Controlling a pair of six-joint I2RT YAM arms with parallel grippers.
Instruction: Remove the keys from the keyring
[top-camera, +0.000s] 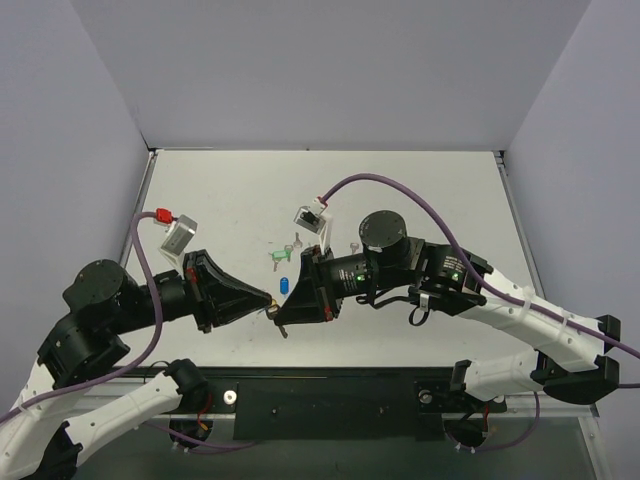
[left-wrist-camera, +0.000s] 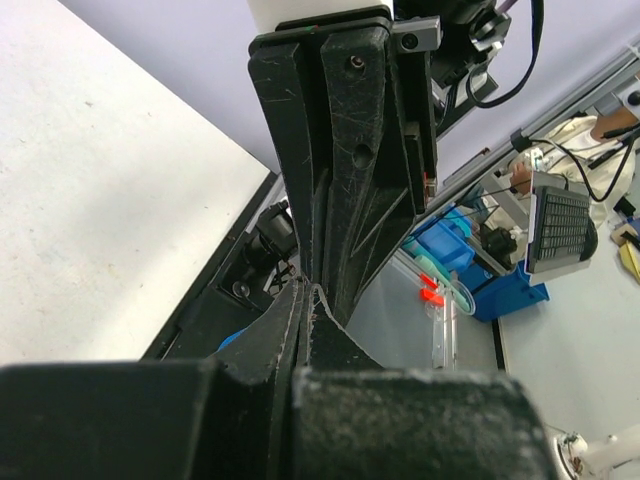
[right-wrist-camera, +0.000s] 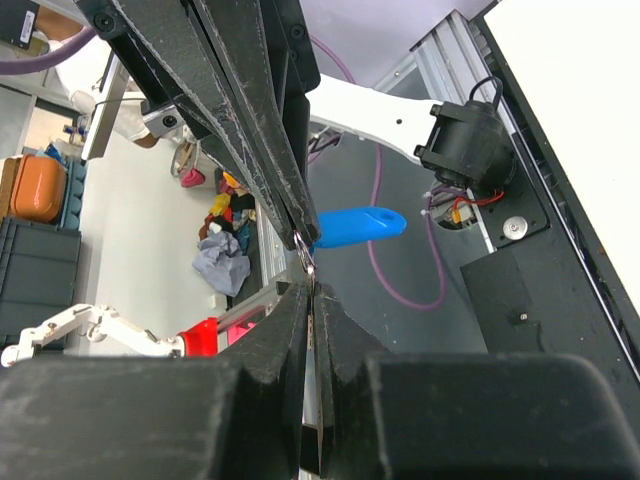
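The two arms met nose to nose near the front edge of the table (top-camera: 430, 190), a little left of its middle. The left gripper (top-camera: 271, 299) reached in from 9 o'clock, its fingers pressed tight on the small metal ring of the keyring (right-wrist-camera: 353, 225), whose blue tag hung off the tips toward the tabletop. The right gripper (top-camera: 279, 319) came from 3 o'clock, its jaws squeezed almost together on a thin sliver of metal I took for the key (right-wrist-camera: 310, 272), seen edge-on just beside the ring. From overhead the ring showed between the black fingers and the key stuck out at 6 o'clock, and the tag peeked out at 12 o'clock of the meeting point. The left wrist's view was blocked by the right gripper's fingers standing square in front of it, with just a scrap of blue showing low down. Farther back at 12 o'clock lay one green tag, with a loose grey key (top-camera: 297, 238) just beyond it and another small key (top-camera: 352, 247) off at 2 o'clock, near the right arm's wrist. A purple cable (top-camera: 400, 185) arched over the right arm.
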